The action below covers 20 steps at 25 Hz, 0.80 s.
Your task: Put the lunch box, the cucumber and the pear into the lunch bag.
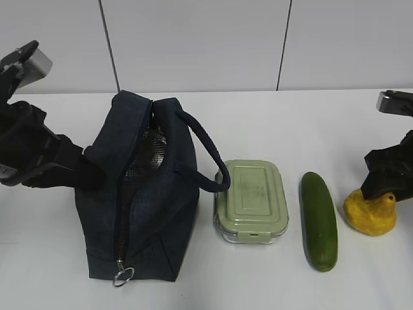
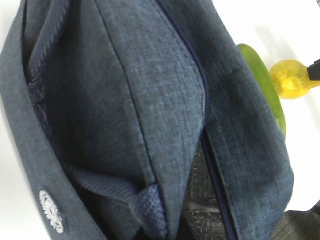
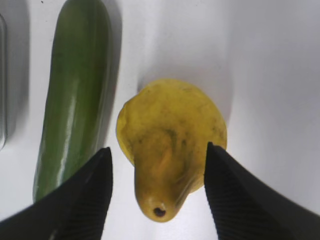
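Note:
The navy lunch bag [image 1: 155, 213] stands at the left, zipper open, silver lining [image 1: 150, 152] showing. My left gripper [image 1: 89, 169] is at its upper left side, where the fabric is pulled outward. The left wrist view is filled with bag fabric [image 2: 150, 100], which hides the fingers. The sage-lidded lunch box [image 1: 251, 200] lies right of the bag, then the cucumber [image 1: 320, 219], then the yellow pear [image 1: 369, 216]. My right gripper [image 3: 157, 150] is open, its fingers on either side of the pear's [image 3: 172, 135] narrow stem end without touching it, cucumber [image 3: 75, 100] at its left.
The bag's looped handle [image 1: 206, 155] hangs over toward the lunch box. The zipper's metal ring pull [image 1: 122, 276] lies at the bag's front foot. All things stand on a white table [image 1: 271, 123] with a white wall behind.

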Each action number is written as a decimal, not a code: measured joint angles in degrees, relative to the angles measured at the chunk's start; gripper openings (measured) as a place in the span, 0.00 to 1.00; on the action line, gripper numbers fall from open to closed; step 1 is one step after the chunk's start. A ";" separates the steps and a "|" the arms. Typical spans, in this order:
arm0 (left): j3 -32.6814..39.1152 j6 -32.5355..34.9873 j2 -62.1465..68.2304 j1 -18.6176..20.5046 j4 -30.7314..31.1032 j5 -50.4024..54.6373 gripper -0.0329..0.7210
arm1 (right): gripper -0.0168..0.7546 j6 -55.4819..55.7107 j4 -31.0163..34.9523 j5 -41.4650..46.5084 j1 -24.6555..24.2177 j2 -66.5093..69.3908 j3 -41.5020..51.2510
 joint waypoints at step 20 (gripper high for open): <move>0.00 0.14 0.00 0.00 0.07 -0.06 0.05 | 0.56 -0.14 0.12 0.24 0.00 2.28 -0.28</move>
